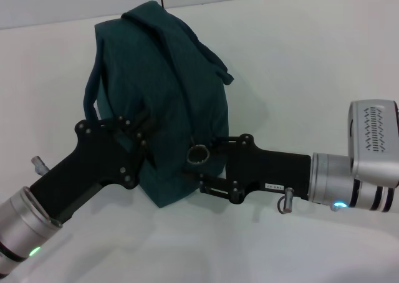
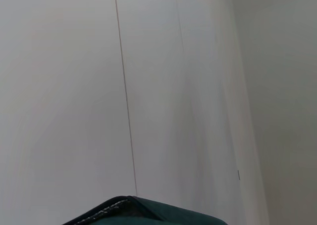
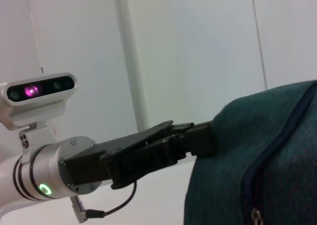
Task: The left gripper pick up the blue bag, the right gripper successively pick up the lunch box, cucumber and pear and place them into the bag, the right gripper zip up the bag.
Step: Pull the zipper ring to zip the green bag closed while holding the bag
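While the dark teal-blue bag (image 1: 165, 102) is being held steady on the white table (image 1: 299, 65), it is being met by both arms from the left and right sides.

Bag: it is being shown upright at the centre of the head view, bulging, with its strap folded over the top toward 1 o'clock.

Left gripper (image 1: 140, 133): it is being brought in from 8 o'clock, and its fingers are being pressed shut on the bag's left side.

Right gripper (image 1: 209, 167): it is being brought in from 3 o'clock, touching the bag's lower front beside a round metal ring (image 1: 198, 154); its fingers are being held half open.

Lunch box, cucumber, pear: none is being shown outside the bag.

Right wrist view: the left gripper (image 3: 198, 136) is being seen clamped against the bag (image 3: 257, 160).
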`<state>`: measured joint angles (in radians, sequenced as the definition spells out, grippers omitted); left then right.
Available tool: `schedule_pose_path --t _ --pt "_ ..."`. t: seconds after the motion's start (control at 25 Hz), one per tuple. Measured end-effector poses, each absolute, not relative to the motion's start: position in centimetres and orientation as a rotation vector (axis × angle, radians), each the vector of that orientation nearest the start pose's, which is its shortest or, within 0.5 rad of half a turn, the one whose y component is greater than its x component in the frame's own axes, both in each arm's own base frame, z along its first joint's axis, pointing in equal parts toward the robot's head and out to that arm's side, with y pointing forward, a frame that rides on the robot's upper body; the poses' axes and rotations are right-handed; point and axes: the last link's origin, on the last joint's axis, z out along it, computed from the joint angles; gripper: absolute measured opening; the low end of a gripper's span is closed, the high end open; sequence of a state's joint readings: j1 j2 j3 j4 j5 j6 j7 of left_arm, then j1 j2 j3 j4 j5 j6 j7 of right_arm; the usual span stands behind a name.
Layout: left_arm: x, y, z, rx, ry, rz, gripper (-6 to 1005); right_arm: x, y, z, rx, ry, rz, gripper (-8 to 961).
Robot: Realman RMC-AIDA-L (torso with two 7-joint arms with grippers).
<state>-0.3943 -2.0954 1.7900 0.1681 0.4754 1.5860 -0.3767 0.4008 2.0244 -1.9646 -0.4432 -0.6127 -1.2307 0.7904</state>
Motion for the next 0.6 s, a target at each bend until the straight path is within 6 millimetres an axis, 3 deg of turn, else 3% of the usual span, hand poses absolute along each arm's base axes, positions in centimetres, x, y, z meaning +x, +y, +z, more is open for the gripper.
schedule_pose_path --t 0.28,0.48,0.6 --pt "-25.04 25.88 -6.56 -2.290 -0.092 -1.146 54 23.63 28.00 -9.19 -2.647 0.354 0.969 448" --pt "-25.13 26.03 -6.66 -2.289 -0.099 -1.131 53 23.71 27.95 -9.25 -2.650 0.337 0.958 264" --pt "-25.45 26.44 -6.55 -2.255 -0.131 -1.109 52 23.60 27.84 -9.31 -2.655 0.270 0.947 205"
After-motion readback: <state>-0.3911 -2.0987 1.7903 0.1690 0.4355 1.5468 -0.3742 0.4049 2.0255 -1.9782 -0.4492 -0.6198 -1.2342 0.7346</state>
